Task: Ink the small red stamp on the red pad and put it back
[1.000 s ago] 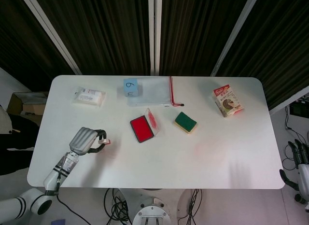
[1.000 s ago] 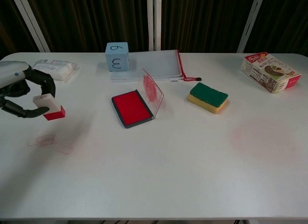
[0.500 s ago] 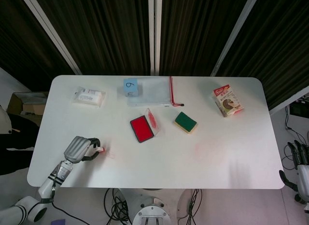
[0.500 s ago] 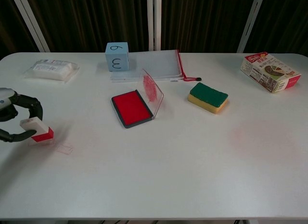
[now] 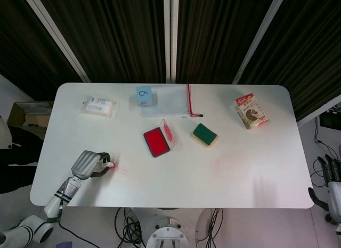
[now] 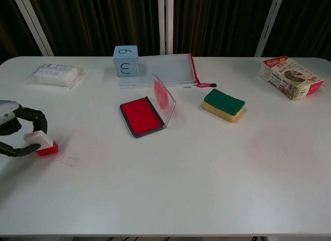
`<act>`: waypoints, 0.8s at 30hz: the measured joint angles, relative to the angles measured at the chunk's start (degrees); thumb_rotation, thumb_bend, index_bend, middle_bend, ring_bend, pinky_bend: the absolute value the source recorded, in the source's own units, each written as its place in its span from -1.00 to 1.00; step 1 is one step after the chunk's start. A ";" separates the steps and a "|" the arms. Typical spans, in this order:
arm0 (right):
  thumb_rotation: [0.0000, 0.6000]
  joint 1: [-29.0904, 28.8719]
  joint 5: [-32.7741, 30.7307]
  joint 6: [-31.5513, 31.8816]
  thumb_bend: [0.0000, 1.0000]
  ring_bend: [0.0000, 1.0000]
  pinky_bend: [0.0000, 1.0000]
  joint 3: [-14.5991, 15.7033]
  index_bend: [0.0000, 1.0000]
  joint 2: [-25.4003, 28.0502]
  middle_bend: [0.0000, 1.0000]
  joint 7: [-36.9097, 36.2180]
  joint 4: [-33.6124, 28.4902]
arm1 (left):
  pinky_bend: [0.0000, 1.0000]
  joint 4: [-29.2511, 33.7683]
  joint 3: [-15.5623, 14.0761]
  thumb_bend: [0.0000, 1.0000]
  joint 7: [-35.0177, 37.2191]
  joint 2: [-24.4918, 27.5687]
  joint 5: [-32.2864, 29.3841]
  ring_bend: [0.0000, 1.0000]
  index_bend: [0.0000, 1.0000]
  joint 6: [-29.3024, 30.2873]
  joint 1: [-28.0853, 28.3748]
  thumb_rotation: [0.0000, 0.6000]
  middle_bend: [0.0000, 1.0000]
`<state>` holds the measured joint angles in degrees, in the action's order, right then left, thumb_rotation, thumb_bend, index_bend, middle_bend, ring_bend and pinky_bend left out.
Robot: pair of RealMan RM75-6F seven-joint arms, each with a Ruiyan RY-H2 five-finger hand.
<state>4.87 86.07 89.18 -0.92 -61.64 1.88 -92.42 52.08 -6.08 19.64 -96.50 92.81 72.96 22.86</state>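
1. Since a second ago the left hand [image 6: 15,133] has come down from above the counter [image 5: 176,179] and now has the small red stamp [image 6: 42,144] set on the surface near the front left corner; over the last half second it has barely shifted.
2. The left hand grips the stamp between curled fingers, its red base touching the counter.
3. The right hand [image 5: 331,180] hangs off the counter's right edge; whether it is open or closed cannot be told.
4. The red pad [image 6: 140,116] lies near the middle, well apart from the stamp, its clear lid [image 6: 163,98] tilted up on the right.
5. The white counter has faint red stamp marks just beside the stamp and a pale pink smear at right.
6. On it also lie a green sponge [image 6: 223,104], blue cube [image 6: 125,60], zip pouch [image 6: 165,70], wipes packet [image 6: 56,74] and snack box [image 6: 290,77].
7. Dark ribbed curtains [image 5: 122,35] with pale struts stand behind.
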 measured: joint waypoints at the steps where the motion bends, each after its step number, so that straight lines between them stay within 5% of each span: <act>1: 1.00 -0.03 0.01 -0.04 -0.54 -1.00 -1.00 0.01 -1.00 -0.01 -1.00 0.08 -0.04 | 1.00 -0.21 0.01 -0.07 0.10 -0.09 0.04 1.00 0.22 0.00 -0.05 1.00 0.26; 24: 1.00 -0.25 -0.61 -0.82 -0.54 -1.00 -1.00 0.06 -1.00 0.37 -1.00 1.09 -1.01 | 1.00 -0.63 -0.68 -0.23 1.33 0.52 1.75 1.00 -0.14 -1.15 0.43 1.00 -0.02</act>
<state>4.61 85.45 88.37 -0.85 -61.26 2.97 -93.43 51.46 -6.76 20.97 -95.98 94.56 71.81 23.28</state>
